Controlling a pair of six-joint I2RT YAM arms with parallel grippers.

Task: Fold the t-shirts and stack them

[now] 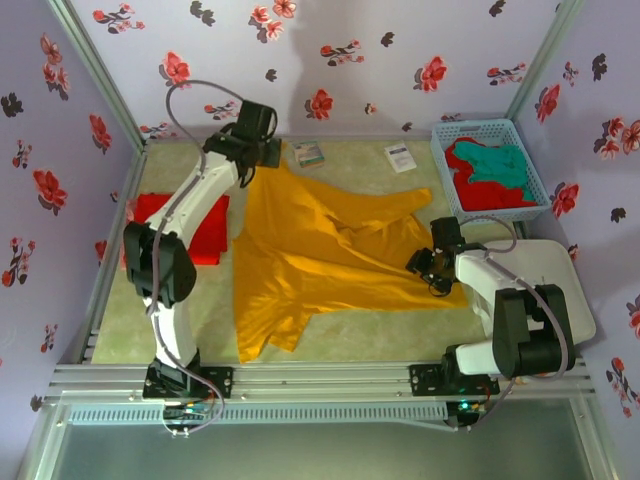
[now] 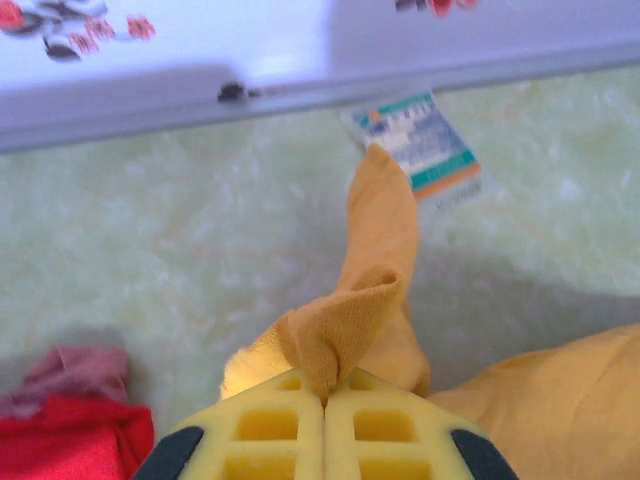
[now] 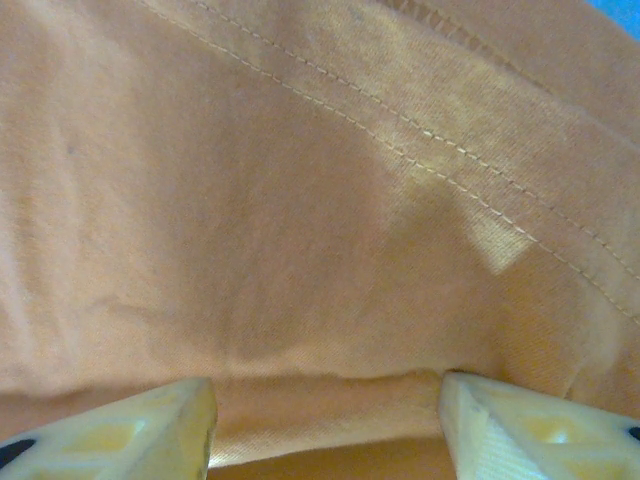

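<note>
From above, one yellow shirt (image 1: 320,250) lies spread across the middle of the surface (image 1: 360,335), an arm at each side of it. I judge it is being pulled flat for folding. The left claw (image 1: 268,150) sits at its far left corner, the right claw (image 1: 428,268) at its right edge. One red shirt (image 1: 180,228) lies folded at the left, probably the start of the stack. A basket (image 1: 480,127) in the far right corner holds more – a teal shirt (image 1: 505,165) over red cloth (image 1: 470,192); how many red ones I cannot tell. Two paper cards (image 1: 308,154) lie by the back wall.

At the left wrist, the claw is pressed together on a peak of yellow cloth, lifting that corner clear of the surface, one card just beyond it.

At the right wrist, the claw stands spread just over the yellow cloth – a stitched hem runs across beyond it, and a low ridge of cloth sits between the fingers (image 3: 110,430). It looks placed to take that edge.
</note>
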